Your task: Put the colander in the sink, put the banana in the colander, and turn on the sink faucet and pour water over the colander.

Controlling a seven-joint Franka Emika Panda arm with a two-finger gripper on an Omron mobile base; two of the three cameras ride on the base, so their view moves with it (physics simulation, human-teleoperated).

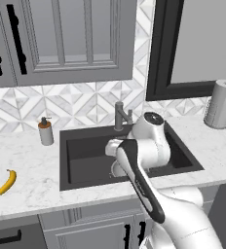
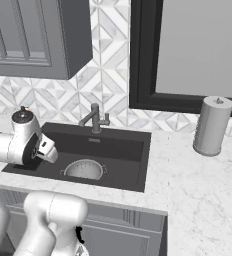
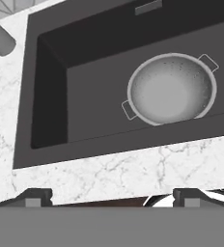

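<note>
1. The colander point(image 3: 173, 89) sat upright on the floor of the sink point(image 3: 51, 96), its two small handles at about 2 and 8 o'clock in the hand view.
2. In the right base view the colander point(image 2: 84, 169) lay near the front wall of the sink point(image 2: 133, 150), with the sink faucet point(image 2: 95, 118) behind it at 12 o'clock.
3. The gripper point(image 3: 111, 197) hovered over the front counter edge, its jaws spread wide apart and holding nothing.
4. The banana point(image 1: 7, 182) lay on the marble counter point(image 1: 32, 160), at 9 o'clock from the sink point(image 1: 81, 151) and well apart from it.
5. A soap dispenser point(image 1: 46, 131) stood near the sink's back left corner; a paper towel roll point(image 2: 212, 126) stood at the right.
</note>
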